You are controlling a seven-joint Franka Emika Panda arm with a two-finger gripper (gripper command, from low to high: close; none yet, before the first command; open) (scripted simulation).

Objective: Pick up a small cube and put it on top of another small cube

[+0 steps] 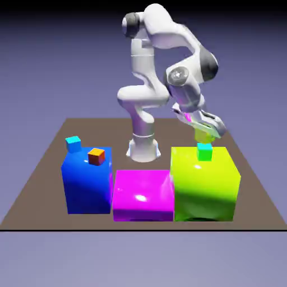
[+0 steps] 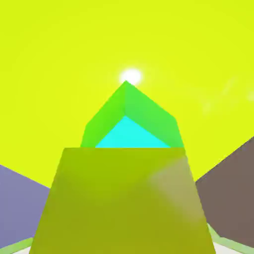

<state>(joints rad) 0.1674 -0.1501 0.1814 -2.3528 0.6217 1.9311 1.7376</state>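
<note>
In the hand view the tiny yellow cube [image 2: 124,203] fills the bottom, held between my fingers and hiding them. Just beyond it sits the tiny turquoise cube [image 2: 130,130], on top of the large lime-yellow block [image 2: 64,54]. In the exterior view my gripper [image 1: 205,131] is shut on the yellow cube [image 1: 200,136]. It hangs a short way above the turquoise cube [image 1: 204,151], which rests near the back of the lime-yellow block [image 1: 204,188]. The two small cubes are apart.
A big magenta block [image 1: 143,195] lies left of the lime one. Further left stands a big blue block [image 1: 87,182] with a small orange cube [image 1: 96,156] on top. A sky-cyan small cube [image 1: 73,143] shows at its back left corner.
</note>
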